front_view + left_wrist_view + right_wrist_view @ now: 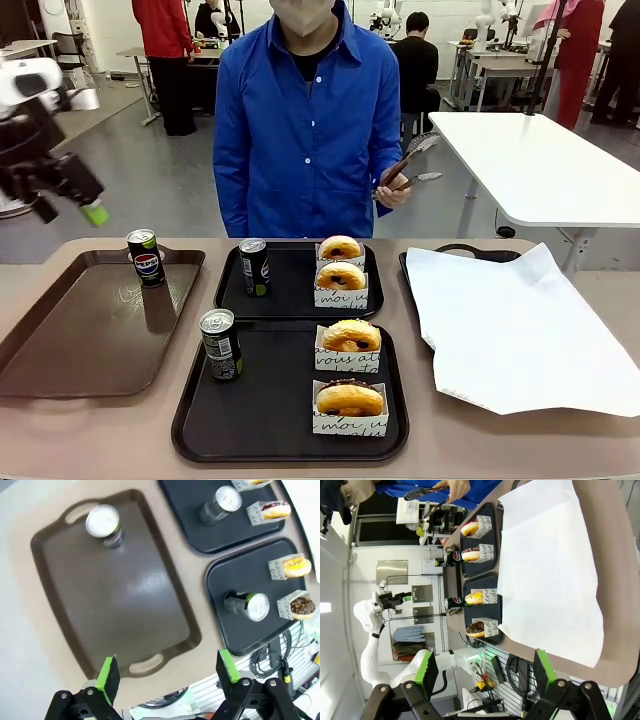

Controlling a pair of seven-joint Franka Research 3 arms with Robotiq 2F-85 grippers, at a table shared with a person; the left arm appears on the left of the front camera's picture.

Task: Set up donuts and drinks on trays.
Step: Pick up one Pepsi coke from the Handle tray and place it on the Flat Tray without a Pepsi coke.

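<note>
Golden-brown donuts in white paper sleeves sit in pairs on two black rectangular plastic trays: two on the near tray (200,430), at (349,399) and (351,337), and two on the far tray (290,305), at (341,276) and (340,247). A slim dark drink can (220,344) stands at the near tray's left side, another can (254,266) at the far tray's left. A third can (146,257) stands at the far end of the brown tray (60,340) to the left. A white paper sheet (510,330) covers the tabletop's right side. The left gripper (169,675) hangs above the brown tray, fingers spread and empty. The right gripper (486,672) is likewise spread, empty, off to the side of the paper. The person's hand (392,188) holds metal tongs (415,162).
</note>
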